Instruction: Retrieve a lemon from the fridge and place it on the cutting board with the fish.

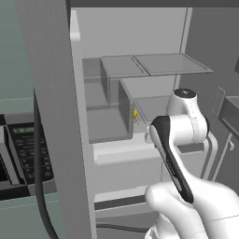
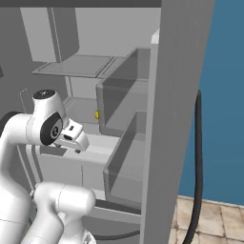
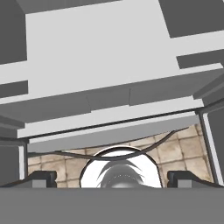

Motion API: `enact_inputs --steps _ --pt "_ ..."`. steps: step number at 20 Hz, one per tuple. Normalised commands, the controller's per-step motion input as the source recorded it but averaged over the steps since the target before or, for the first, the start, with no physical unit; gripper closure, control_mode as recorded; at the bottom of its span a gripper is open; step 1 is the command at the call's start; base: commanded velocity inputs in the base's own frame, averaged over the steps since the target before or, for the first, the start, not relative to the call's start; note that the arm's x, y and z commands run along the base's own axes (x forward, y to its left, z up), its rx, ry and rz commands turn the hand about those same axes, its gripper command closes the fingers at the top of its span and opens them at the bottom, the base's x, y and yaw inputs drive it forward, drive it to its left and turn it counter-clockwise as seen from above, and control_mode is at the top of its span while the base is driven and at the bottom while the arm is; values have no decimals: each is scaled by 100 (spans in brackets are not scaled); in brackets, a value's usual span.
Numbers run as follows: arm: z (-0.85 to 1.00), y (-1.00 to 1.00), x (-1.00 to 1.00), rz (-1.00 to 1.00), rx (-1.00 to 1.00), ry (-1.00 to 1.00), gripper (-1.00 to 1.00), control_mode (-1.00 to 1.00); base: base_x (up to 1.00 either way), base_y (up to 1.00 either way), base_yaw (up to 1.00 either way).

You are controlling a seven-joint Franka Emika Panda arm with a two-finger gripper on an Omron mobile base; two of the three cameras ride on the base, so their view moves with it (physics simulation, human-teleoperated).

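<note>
Inside the open fridge (image 1: 140, 28) | lemon (image 1: 135, 113) on a mid shelf beside a grey bin (image 1: 109, 109), deep in | our fingers (image 3: 43, 177) spread wide, empty; hand pointing low | we judge lemon lies above and further in; roundish, no long axis

A kitchen is indicated: open fridge (image 1: 140, 93) w/ pale shelves (image 1: 154, 64), tiled floor (image 3: 175, 148), and what is prob. a microwave keypad (image 1: 29, 149) seen at left.
</note>
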Motion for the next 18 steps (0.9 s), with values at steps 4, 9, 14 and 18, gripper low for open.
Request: enact_inputs --steps 4,9,14,18 --pt "0 0 0 0 0 0 -100 100 18 0 0" --pt "4 -1 1 3 0 -10 -100 -100 0 0 0" --pt "21 0 17 17 0 -43 -100 -100 0 0 0" --pt "23 0 15 13 0 -35 -100 -100 0 0 0"
